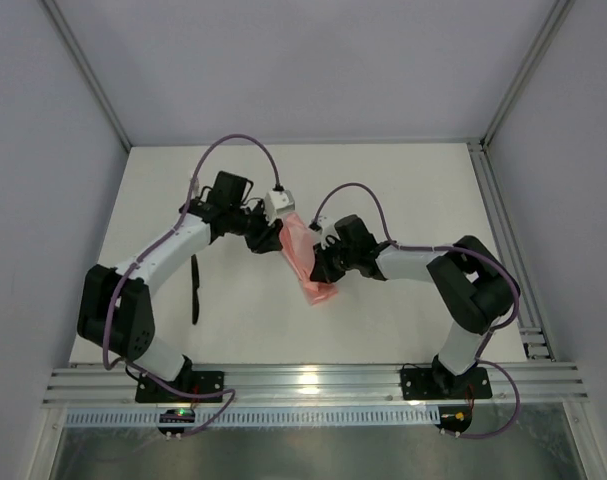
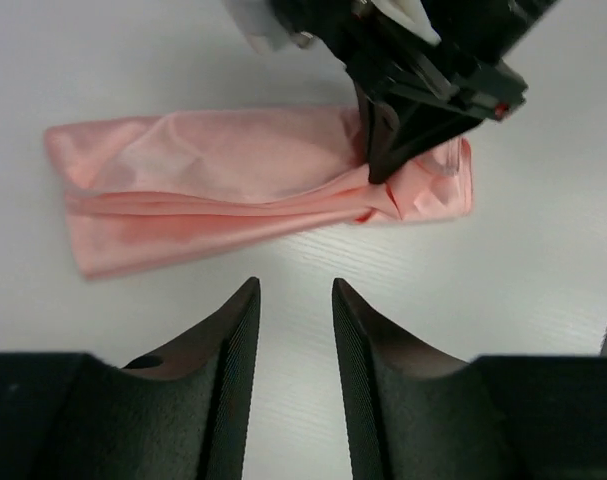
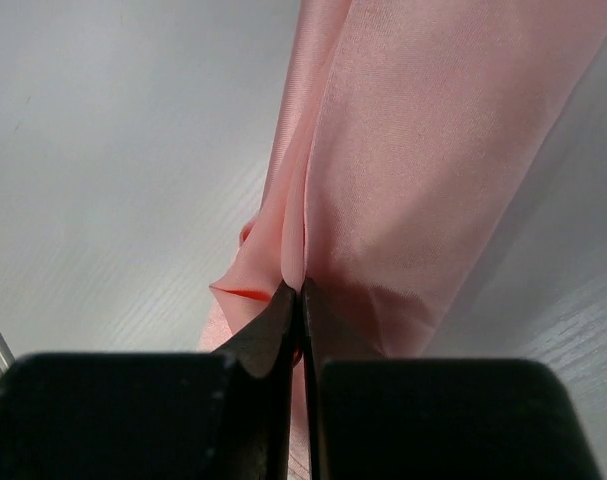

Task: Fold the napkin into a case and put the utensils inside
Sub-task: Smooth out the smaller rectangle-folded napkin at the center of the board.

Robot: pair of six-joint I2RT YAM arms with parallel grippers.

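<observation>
The salmon-pink napkin (image 1: 305, 258) lies folded into a narrow strip in the middle of the table, and it also shows in the left wrist view (image 2: 223, 190). My right gripper (image 1: 320, 264) is shut on a raised fold of it near one end (image 3: 301, 290). The pinch also shows in the left wrist view (image 2: 383, 165). My left gripper (image 1: 259, 242) is open and empty, just beside the strip's long edge and over bare table (image 2: 293, 295). A slim black utensil (image 1: 195, 290) lies left of the napkin, beside the left arm. I cannot tell whether it is one piece or two.
The white table (image 1: 413, 190) has a metal rail along its right side (image 1: 508, 250) and its near edge (image 1: 313, 385). Grey walls enclose the back and sides. Purple cables loop over both arms.
</observation>
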